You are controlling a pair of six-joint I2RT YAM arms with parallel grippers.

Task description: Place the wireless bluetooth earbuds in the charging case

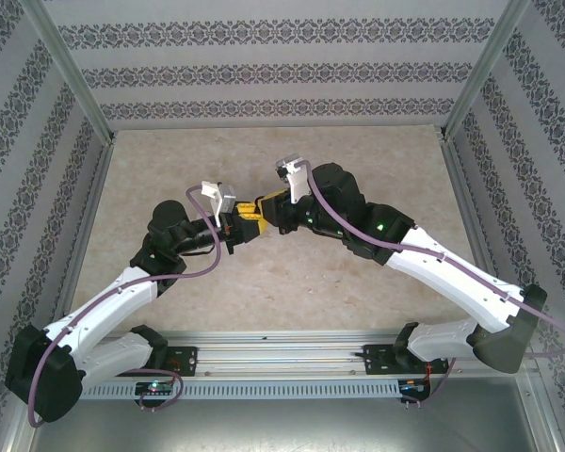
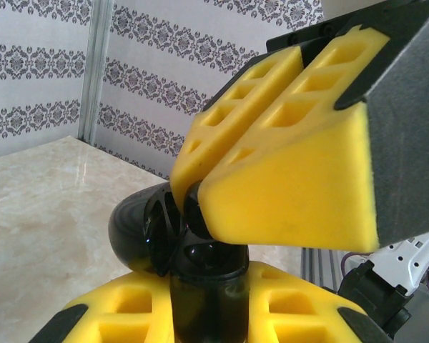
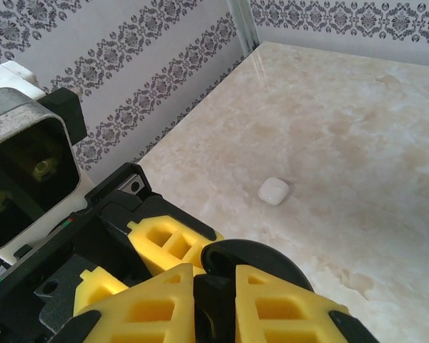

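Two sets of jaws are nose to nose in mid-air! The left gripper has its jaws clamped tight on the charging case, a glossy black rounded shell held up off the surface with its opening turned toward the other arm. The right gripper has its jaws pressed almost together, and right at the tips sits a tiny black lump, which I read as an earbud, pinched and touching the mouth of the case. So by my reckoning we're mid-insertion: the bud is at the socket, but I can't call it seated, since the yellow foam hides the fit. And its twin? It could be inside the case or somewhere else; it's too dark in there to tell. Left to do, as I judge it: press this one home, let go, and account for the second. Further out, a small white rounded thing lies alone on the marbled surface, well apart from both arms; what it is, I can't say.
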